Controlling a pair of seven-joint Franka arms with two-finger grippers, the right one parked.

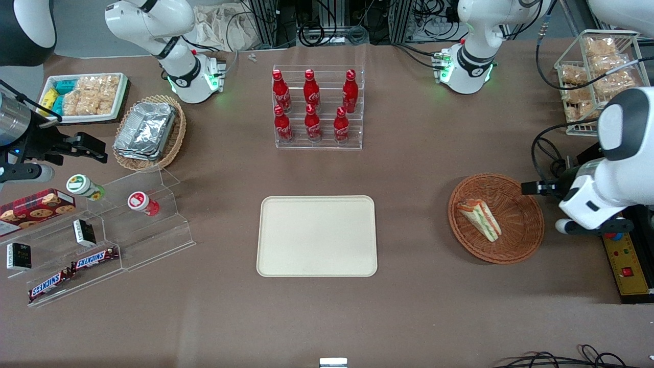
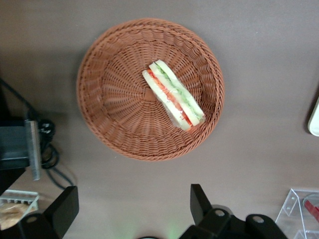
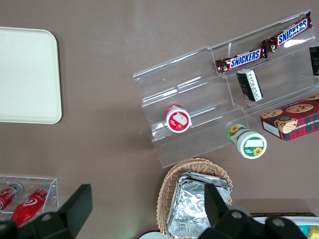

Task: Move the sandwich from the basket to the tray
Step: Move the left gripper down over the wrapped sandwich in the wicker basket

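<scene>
The sandwich [image 1: 480, 220], a white-bread wedge with green and orange-red layers, lies in the round reddish-brown wicker basket [image 1: 516, 240] toward the working arm's end of the table. It also shows in the left wrist view [image 2: 173, 94], inside the basket [image 2: 109, 99]. The cream-beige tray [image 1: 317, 236] lies flat at mid-table, nothing on it. My left gripper [image 1: 534, 188] hangs above the table beside the basket's rim. In the left wrist view the gripper [image 2: 132, 209] is open wide and holds nothing, with bare table between its fingers [image 2: 199, 201].
A clear rack of red cola bottles [image 1: 318, 107] stands farther from the front camera than the tray. A tan basket with foil containers [image 1: 148, 130], a white snack tray [image 1: 84, 97] and clear shelves [image 1: 102, 230] lie toward the parked arm's end. A wire snack rack [image 1: 598, 76] and a yellow box [image 1: 628, 266] flank the working arm.
</scene>
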